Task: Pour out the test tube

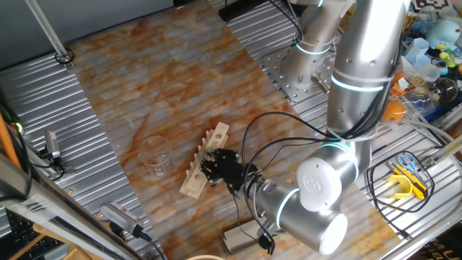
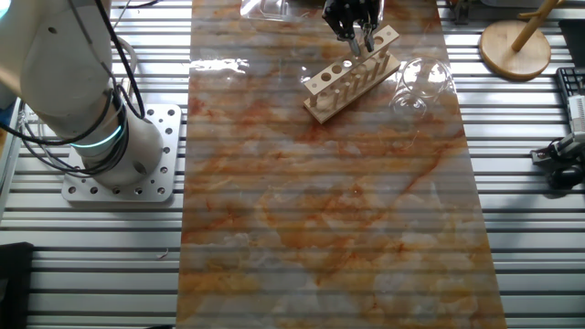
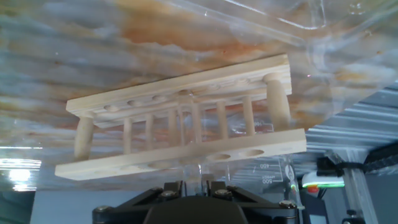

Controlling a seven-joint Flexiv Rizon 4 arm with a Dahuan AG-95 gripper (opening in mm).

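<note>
A thin clear test tube stands upright in a light wooden rack, passing through one of its middle holes. In the hand view my gripper sits right over the tube's top, its two dark fingers pressed against the glass on either side, so it is shut on the tube. From one fixed view, the black gripper is at the rack, and a squat clear beaker stands just to its left. The other fixed view shows the gripper over the rack, with the beaker to its right.
A clear plastic box lies just beyond the rack. A round wooden stand sits on the slatted metal to the right. The arm's base is bolted down on the left. Assorted clutter fills the far right corner.
</note>
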